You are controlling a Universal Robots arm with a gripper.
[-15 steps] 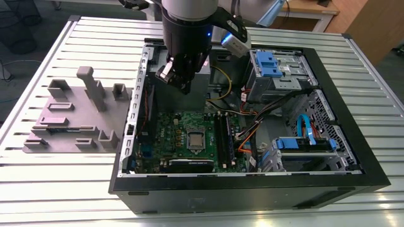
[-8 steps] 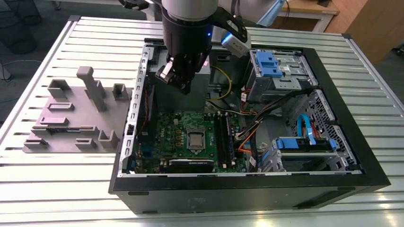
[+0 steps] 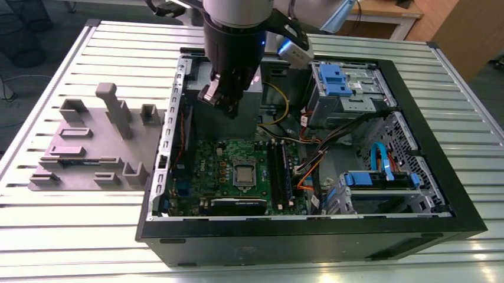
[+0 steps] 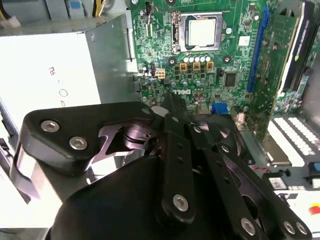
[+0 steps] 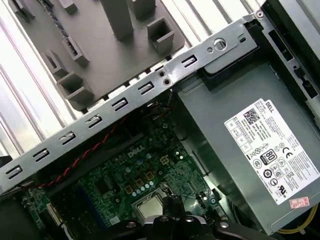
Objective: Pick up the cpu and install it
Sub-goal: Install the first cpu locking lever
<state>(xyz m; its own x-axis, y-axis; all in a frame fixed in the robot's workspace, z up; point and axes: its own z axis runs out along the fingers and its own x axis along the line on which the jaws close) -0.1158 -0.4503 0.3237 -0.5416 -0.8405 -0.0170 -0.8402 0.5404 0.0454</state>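
gripper (image 3: 228, 108): I see its fingers drawn together, holding nothing, hanging over the power supply (image 3: 228, 121) inside the computer case (image 3: 315, 236) | cpu (image 3: 245, 174): seated in the socket (image 3: 244, 174) on the motherboard (image 3: 228, 177), apart from the fingers | tray (image 3: 87, 147): beside the case on the exterior view's left

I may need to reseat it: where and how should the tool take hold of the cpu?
By two opposite edges of the cpu, coming straight down. It lies flat in the socket, silver top up, so no side approach is open. The socket's metal frame hugs its rim, so the edges may offer little purchase.
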